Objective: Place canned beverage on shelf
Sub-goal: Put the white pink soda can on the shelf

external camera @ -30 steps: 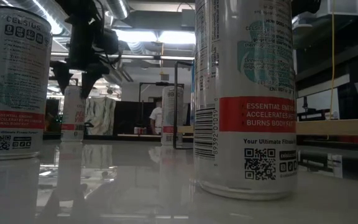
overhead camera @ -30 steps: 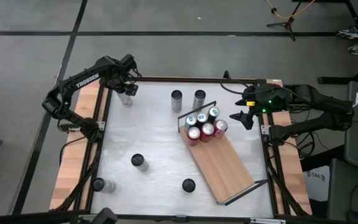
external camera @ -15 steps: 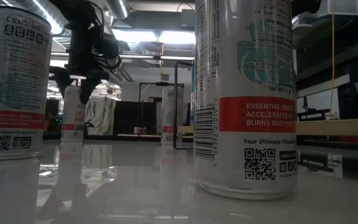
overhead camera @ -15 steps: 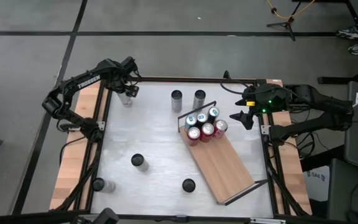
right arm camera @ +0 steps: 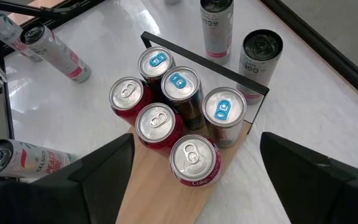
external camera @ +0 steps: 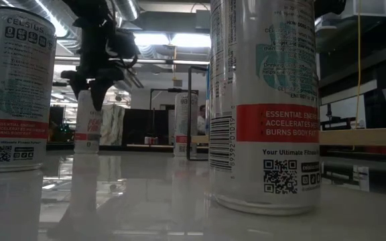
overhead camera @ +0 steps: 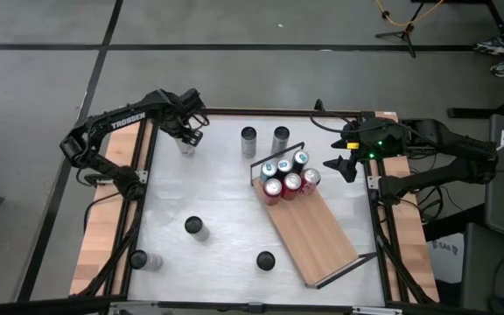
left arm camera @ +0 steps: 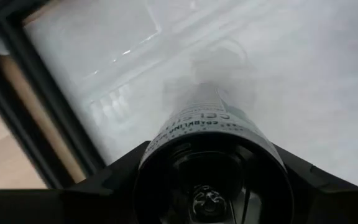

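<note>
**Left pincer over a tall can, far from the shelf**

Landmark: the shelf, a long light-wood board lying slantwise on the white surface, with thin black wire rails at its short ends.

On the shelf's far end, hard against the rail: six cans packed together, three with blue tabs and dark or silver bodies, three red ones. Just beyond that rail, off the board: two more cans standing on the surface, a slim one and a dark-topped one.

Well away from the shelf, toward the surface's far left corner: a tall white can with a red band, standing upright. Directly above it, the left pincer, fingers reaching down on either side of the can's top. In the left wrist view, the can's dark lid filling the space between both fingers; firm contact not possible to tell, so pinching or merely straddling left undecided.

Just beside the shelf's loaded end, just inside the surface's right edge: the right pincer, spread wide, holding nothing, looking down on the six-can cluster.

Nearer the front edge, well apart from the shelf: three more upright cans, one at centre-left, one at the left edge, one near the board's long side.
</note>
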Controlling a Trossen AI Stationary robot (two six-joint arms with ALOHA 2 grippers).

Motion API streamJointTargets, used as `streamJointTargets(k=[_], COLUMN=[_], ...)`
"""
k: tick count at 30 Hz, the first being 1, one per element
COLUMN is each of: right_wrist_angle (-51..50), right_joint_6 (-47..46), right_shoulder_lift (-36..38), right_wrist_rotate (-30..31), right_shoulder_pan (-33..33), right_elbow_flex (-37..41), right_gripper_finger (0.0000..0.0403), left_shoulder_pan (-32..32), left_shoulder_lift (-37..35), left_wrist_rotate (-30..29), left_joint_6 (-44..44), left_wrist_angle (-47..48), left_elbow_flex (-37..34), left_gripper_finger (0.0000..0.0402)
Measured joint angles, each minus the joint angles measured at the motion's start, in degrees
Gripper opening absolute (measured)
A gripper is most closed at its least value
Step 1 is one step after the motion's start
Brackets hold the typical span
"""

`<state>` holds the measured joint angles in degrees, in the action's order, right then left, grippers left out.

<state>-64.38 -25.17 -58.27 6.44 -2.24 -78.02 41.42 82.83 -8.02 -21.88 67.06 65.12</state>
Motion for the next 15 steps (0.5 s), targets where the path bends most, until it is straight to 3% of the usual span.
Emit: streamJointTargets(k=[15], right_wrist_angle=[0.0], right_joint_6=[0.0], right_shoulder_lift=[0.0], right_wrist_rotate=[0.0], right_shoulder_pan=[0.0], right_elbow_flex=[0.0], right_gripper_finger=[0.0337], left_shoulder_pan=[-20.9], left_shoulder_lift=[0.0], left_wrist_rotate=[3.4], left_joint_6=[-0.5], left_wrist_angle=[3.2], left_elbow_flex=[14.6], left_gripper_finger=[0.0243])
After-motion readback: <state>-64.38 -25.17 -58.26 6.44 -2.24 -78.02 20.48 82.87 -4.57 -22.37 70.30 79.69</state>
